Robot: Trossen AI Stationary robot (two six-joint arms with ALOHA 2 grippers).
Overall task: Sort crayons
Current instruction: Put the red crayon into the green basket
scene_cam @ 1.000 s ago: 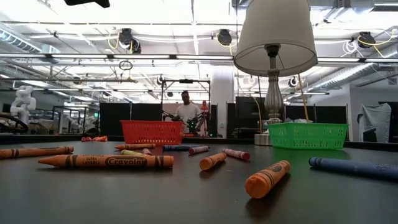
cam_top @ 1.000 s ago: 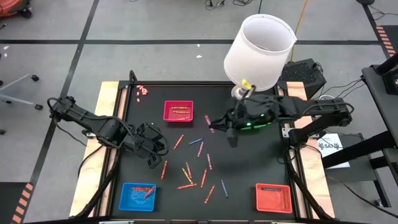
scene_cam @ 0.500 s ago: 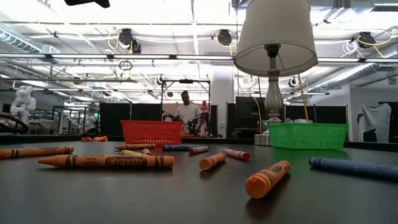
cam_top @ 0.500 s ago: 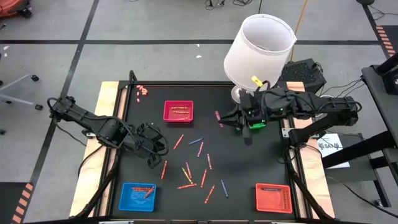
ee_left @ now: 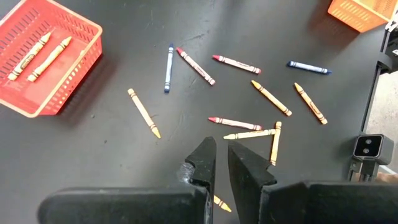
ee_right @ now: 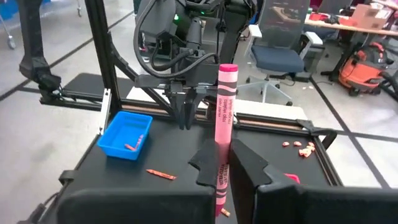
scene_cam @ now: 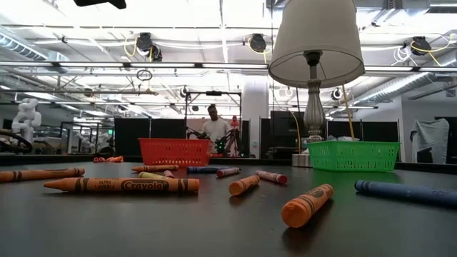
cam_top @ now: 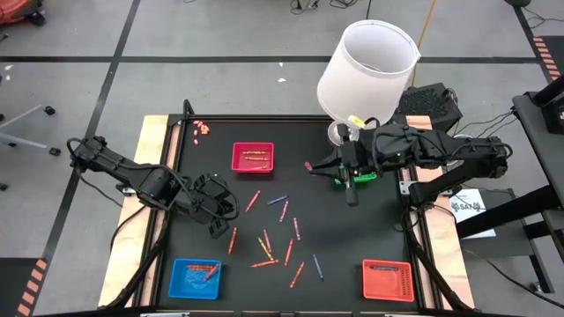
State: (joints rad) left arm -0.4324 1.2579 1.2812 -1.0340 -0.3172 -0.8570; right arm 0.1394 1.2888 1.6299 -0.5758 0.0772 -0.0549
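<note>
Loose crayons (cam_top: 275,238) lie scattered on the black table's middle, and show again below my left gripper (ee_left: 221,149) as crayons (ee_left: 249,124). My left gripper (cam_top: 214,232) hovers over the table's left part, its fingers shut to a narrow slit with nothing between them. My right gripper (cam_top: 315,166) hangs high over the far middle, shut on a pink crayon (ee_right: 224,118). Only the tip of my left gripper shows in the low view, where crayons (scene_cam: 121,185) lie flat on the table. My right gripper pinches the pink crayon's lower half (ee_right: 220,163) between its two fingers. The fingers (ee_right: 247,165) come almost level from the table's right side and lie across the crayon. The crayon stands about upright, its flat end (ee_right: 228,67) above the fingers, lifted clear of the table.
A pink-red tray (cam_top: 236,157) with yellowish crayons sits at the far middle. A blue tray (cam_top: 179,276) stands near left, a red tray (cam_top: 388,280) near right. A white-shaded lamp (cam_top: 368,70) stands at the far right. Small pink bits (cam_top: 202,129) lie at the far left corner.
My right gripper has drawn back toward the table's right edge and risen a little with the pink crayon. Its wrist has rolled, turning the crayon with it. Over the last half second its wrist has kept rolling, tipping the crayon upright.
</note>
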